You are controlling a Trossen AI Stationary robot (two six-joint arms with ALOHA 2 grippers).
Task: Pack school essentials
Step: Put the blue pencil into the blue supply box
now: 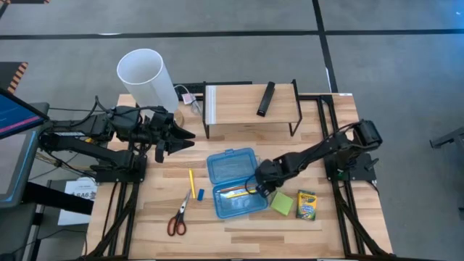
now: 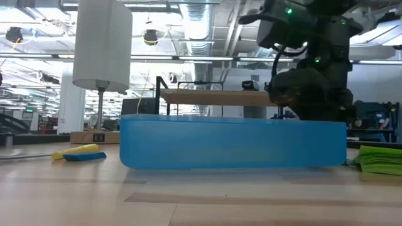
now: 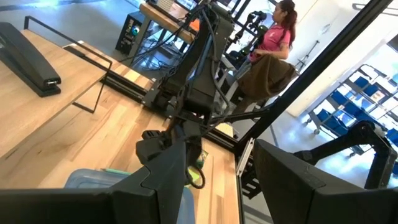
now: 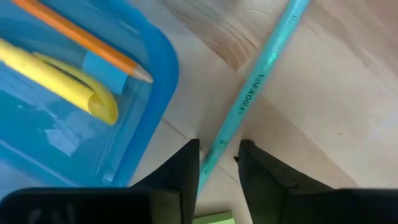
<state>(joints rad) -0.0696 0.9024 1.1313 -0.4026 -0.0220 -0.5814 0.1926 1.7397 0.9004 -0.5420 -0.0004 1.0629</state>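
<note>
A pale green pen (image 4: 249, 93) lies flat on the wood just right of the open blue case (image 1: 235, 199). My right gripper (image 4: 217, 163) points down over the pen's one end, open, one finger on each side and a thin gap showing between each finger and the pen. In the case's tray lie an orange pencil (image 4: 81, 40) and a yellow pen (image 4: 56, 74). On the table lie a yellow pencil (image 1: 191, 181), a blue eraser (image 1: 201, 194), red-handled scissors (image 1: 177, 217), a green sticky-note pad (image 1: 283, 203) and a crayon box (image 1: 307, 205). My left gripper (image 1: 177, 138) hangs open above the table's far left.
A tall white cylinder (image 1: 148, 76) stands at the far left. A wooden shelf on black legs (image 1: 250, 101) carries a slim black bar (image 1: 266, 98) at the back. The case's lid (image 1: 232, 163) lies open behind the tray. A person (image 3: 273, 37) is beyond the table.
</note>
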